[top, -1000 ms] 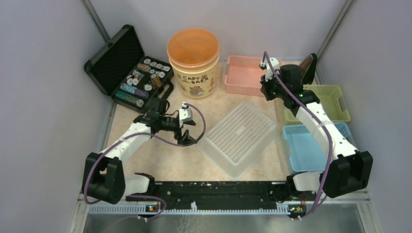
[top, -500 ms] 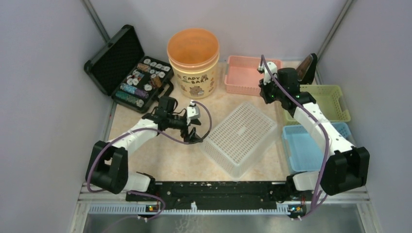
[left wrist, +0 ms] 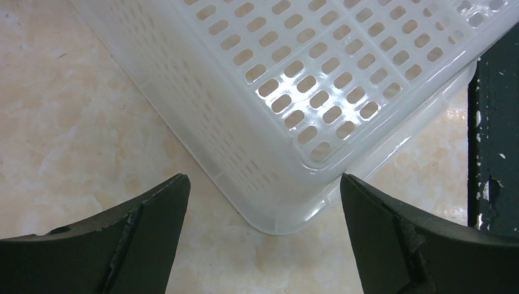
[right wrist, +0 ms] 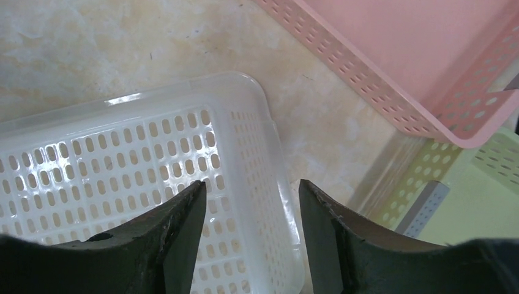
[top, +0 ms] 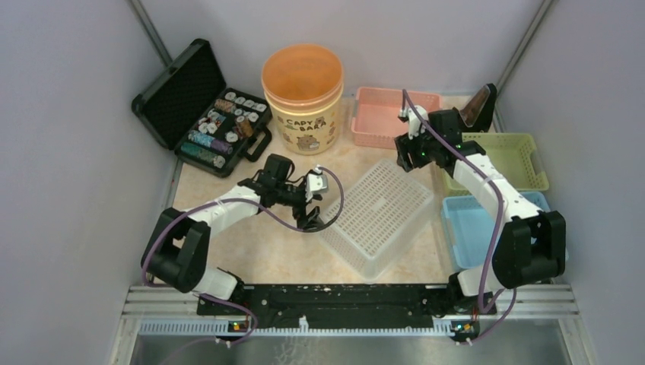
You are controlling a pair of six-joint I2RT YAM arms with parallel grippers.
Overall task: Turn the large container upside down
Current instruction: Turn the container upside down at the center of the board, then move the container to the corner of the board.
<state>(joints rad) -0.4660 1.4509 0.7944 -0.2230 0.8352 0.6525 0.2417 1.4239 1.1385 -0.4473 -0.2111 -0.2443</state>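
Note:
The large container, a white perforated basket (top: 376, 213), lies in the middle of the table with its slotted base facing up and its rim on the tabletop. My left gripper (top: 313, 217) is wide open at the basket's left corner (left wrist: 294, 92). That corner sits just ahead of the left gripper (left wrist: 263, 184), with nothing between its fingers. My right gripper (top: 407, 156) hovers over the basket's far corner. In the right wrist view the right gripper (right wrist: 251, 184) is open, its jaws standing either side of the basket's side wall (right wrist: 153, 153) without touching it.
An orange tub (top: 303, 95) stands at the back, with an open black case of chips (top: 201, 106) to its left. A pink basket (top: 388, 114), a green basket (top: 509, 160) and a blue basket (top: 479, 228) line the back right and right side. A black rail (top: 342, 296) runs along the front.
The left arm has swung right until its open jaws reached the basket's left corner. The right arm has moved down over the far corner, and its jaws have opened.

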